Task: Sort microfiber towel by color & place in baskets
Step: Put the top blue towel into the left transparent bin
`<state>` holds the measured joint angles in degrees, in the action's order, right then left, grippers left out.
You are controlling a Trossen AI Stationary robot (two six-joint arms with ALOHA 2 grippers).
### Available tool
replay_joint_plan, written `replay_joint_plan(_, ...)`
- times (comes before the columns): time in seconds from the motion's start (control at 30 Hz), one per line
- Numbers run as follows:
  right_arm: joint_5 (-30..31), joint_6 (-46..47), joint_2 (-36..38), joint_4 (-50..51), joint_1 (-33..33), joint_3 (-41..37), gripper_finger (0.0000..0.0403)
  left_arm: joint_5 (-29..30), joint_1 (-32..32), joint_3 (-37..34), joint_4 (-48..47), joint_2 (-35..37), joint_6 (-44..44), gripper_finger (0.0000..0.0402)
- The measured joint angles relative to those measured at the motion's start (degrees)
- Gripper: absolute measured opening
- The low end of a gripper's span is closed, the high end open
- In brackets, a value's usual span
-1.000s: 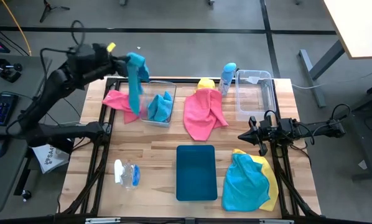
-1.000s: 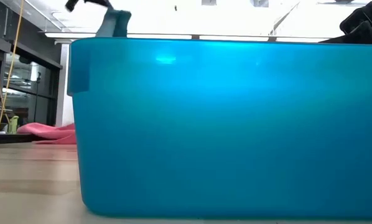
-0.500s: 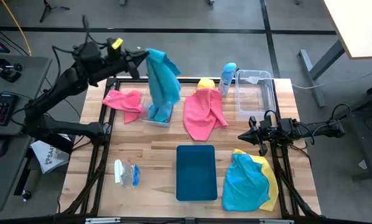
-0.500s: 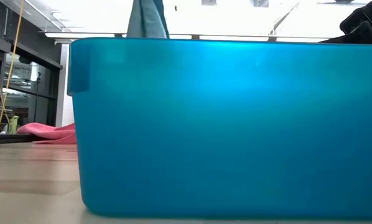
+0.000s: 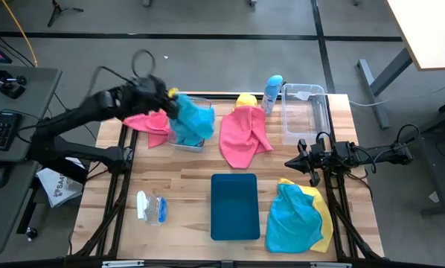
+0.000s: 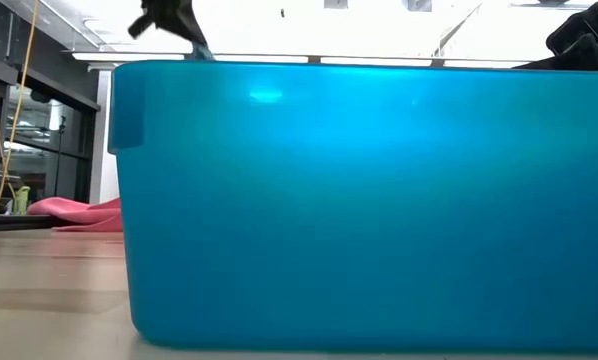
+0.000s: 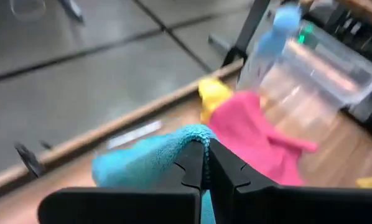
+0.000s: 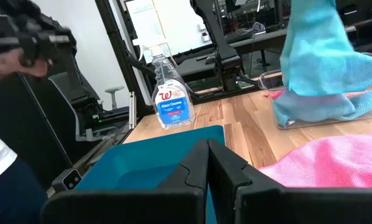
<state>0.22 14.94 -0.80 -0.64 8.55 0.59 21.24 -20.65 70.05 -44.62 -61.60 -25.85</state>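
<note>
My left gripper (image 5: 170,100) is over the left clear bin (image 5: 200,145) at the table's far left, shut on a bright blue towel (image 5: 193,119). In the right wrist view that blue towel (image 8: 316,56) drops into the bin and piles on blue cloth there. A pink towel (image 5: 146,121) lies left of the bin. A larger pink towel (image 5: 243,135) lies mid-table over a yellow one (image 5: 246,100). Another blue towel (image 5: 291,217) lies on a yellow one (image 5: 327,219) at the near right. My right gripper (image 5: 297,162) waits shut, right of centre, above the table. My left gripper pinches a bunched fold of the blue towel (image 7: 173,149) at its upper end between both fingers (image 7: 189,163), coming from the table's left and slanting down. The towel hangs below the fingers, and its lower part (image 8: 310,102) rests slack inside the clear bin.
The dark-teal tray (image 5: 235,206) sits near centre and fills the low view (image 6: 359,200). A second clear bin (image 5: 315,112) stands far right, a blue-capped bottle (image 5: 273,91) beside it. A spray bottle (image 5: 152,207) stands near left. A person's hand (image 8: 12,62) shows beyond the table.
My left gripper swung toward the table's right with the blue towel hanging, then came down and toward the near edge over the left bin. The towel, earlier hanging long, now bunches into the bin. My right arm kept still.
</note>
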Motion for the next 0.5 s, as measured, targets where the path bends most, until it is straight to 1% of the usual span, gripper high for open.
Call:
replay_joint_plan(0.17,0.01,0.02,0.0,0.0,-0.02,-0.01,0.0,0.55,-0.22,-10.83,-3.23,-0.01,-8.98,0.0)
replay_joint_plan(0.3,0.01,0.02,0.0,0.0,-0.01,0.0,0.0,-1.43,-0.39,-15.57,-3.29,-0.33,-11.59,0.0)
replay_joint_plan(0.4,0.0,0.01,0.0,0.0,-0.01,0.0,0.0,-4.02,-0.37,-16.9,0.65,-1.62,-9.52,0.0)
replay_joint_plan(0.5,0.01,0.0,0.0,0.0,0.0,0.0,0.0,-7.11,-0.37,-16.66,10.31,-2.34,-5.18,0.0)
